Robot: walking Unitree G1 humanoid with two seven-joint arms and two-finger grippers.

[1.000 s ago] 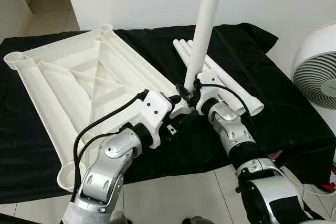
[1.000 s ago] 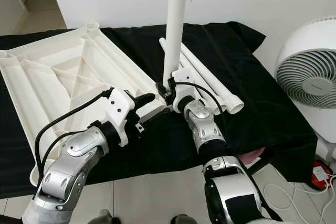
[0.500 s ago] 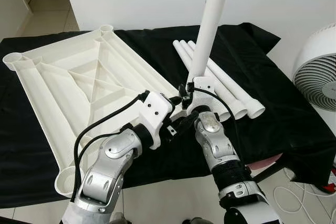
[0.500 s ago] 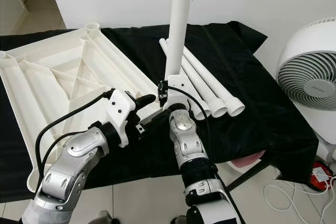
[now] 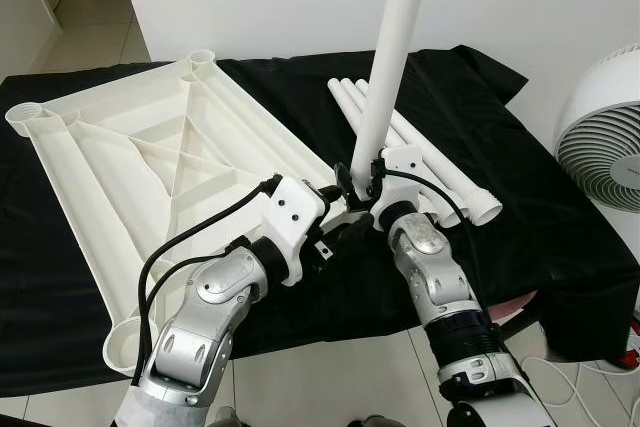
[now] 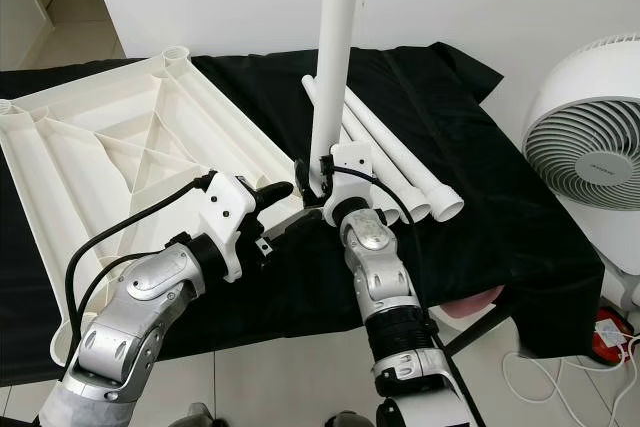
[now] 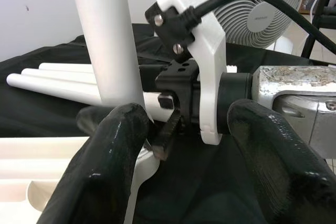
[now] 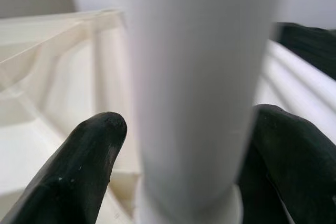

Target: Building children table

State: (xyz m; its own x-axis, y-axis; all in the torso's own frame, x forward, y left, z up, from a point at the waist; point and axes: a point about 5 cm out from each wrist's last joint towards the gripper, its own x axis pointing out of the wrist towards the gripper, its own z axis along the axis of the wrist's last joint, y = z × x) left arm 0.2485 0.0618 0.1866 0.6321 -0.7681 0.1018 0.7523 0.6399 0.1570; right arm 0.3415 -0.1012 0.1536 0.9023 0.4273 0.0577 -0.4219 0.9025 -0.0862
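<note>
A white table top [image 5: 150, 147] lies upside down on a black cloth. One white table leg [image 5: 395, 47] stands almost upright at the top's near right corner, leaning a little to the right. My right gripper [image 5: 360, 179] is open around the leg's lower end. In the right wrist view the leg [image 8: 199, 87] stands between the two black fingers [image 8: 89, 161]. My left gripper [image 5: 335, 209] is open just left of that corner. In the left wrist view its fingers [image 7: 105, 156] are spread wide, with the leg [image 7: 107, 40] and the right wrist beyond them.
Three spare white legs [image 5: 440, 172] lie side by side on the cloth, right of the standing leg. A white fan [image 5: 610, 147] stands on the floor at the right. Pale floor tiles run along the cloth's near edge [image 5: 330, 327].
My right forearm swung in from the right to under the leg, then partly back. The leg's tilt shifted slightly with it. My left arm has barely moved.
</note>
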